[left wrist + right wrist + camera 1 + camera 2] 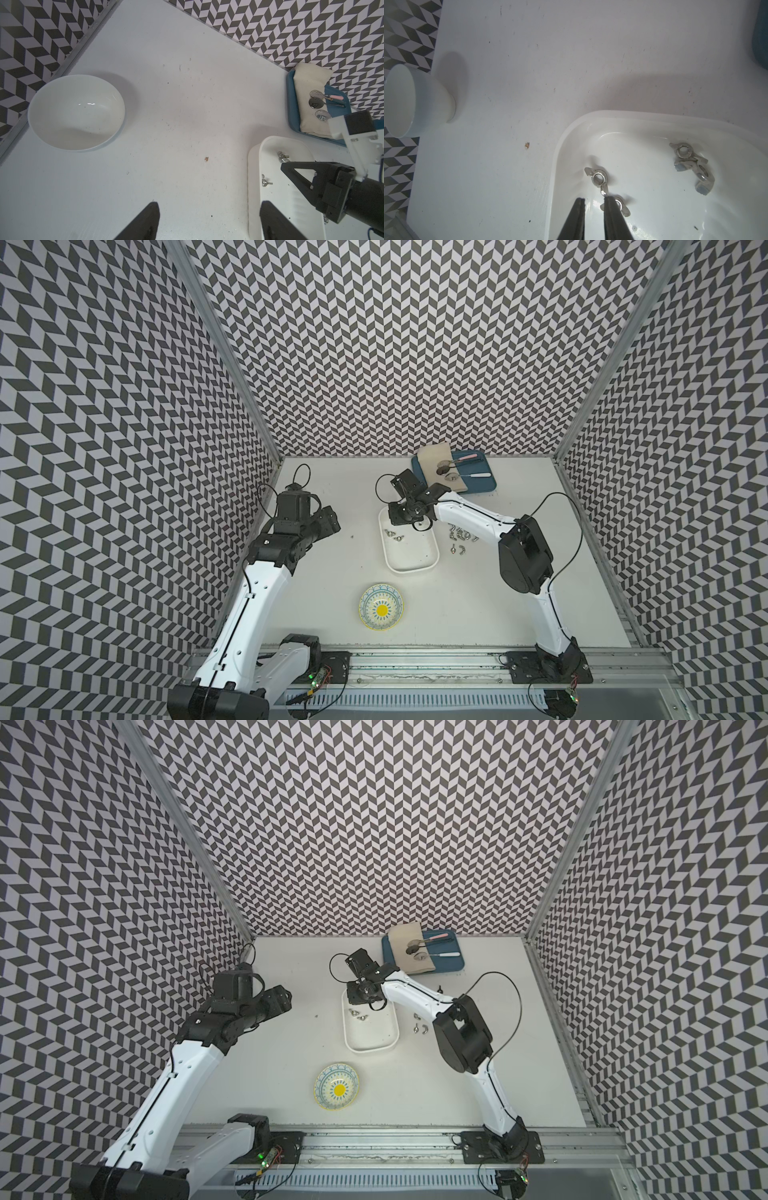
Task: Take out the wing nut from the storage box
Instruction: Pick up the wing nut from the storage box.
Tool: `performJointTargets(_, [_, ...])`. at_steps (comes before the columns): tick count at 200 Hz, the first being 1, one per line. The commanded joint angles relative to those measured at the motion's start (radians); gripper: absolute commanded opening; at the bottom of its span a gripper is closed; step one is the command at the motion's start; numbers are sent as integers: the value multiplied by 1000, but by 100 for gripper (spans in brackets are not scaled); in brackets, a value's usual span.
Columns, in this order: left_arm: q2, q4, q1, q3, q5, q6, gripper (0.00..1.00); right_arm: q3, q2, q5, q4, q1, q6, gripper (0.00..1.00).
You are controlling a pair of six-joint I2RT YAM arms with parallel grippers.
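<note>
- The right arm rises from the front rail to a high, bent elbow. Its forearm stretches out over the table and the wrist tips the claw downward.
- The left arm is folded, well apart from that claw. The left claw hangs above bare table with its fingers spread wide and nothing between them.
- The storage box lies directly under the right claw.
- The right claw has a narrow, empty gap between its tips.
- One wing nut lies on the box floor just ahead of the tips. A second wing nut sits partly behind one finger. A tangled pair lies further aside.
</note>
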State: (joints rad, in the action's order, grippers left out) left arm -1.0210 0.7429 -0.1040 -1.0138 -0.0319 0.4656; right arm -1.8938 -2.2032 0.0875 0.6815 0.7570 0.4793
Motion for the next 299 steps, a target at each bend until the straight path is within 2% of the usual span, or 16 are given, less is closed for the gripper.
performJointTargets(1, [14,-8,6,7,-2,6,80,-19,-42,20,-2,9,-25,22])
performJointTargets(40, [13,-7,6,6,-1,8,80,-37,-87,8,2,42,-98,22])
performJointTargets(67, [13,-5,6,4,-6,9,80,-37,-108,-46,17,61,-148,27])
performJointTargets(157, [12,1,6,-3,-10,11,80,-36,-151,-110,20,64,-165,28])
performJointTargets(215, [7,11,6,-22,-11,4,80,-66,-145,-114,15,58,-89,36])
performJointTargets(256, [10,25,7,-32,-19,-2,80,-65,-107,-78,-9,31,16,36])
performJointTargets(299, [12,30,6,-32,-16,-2,80,9,-57,-15,-89,13,119,36])
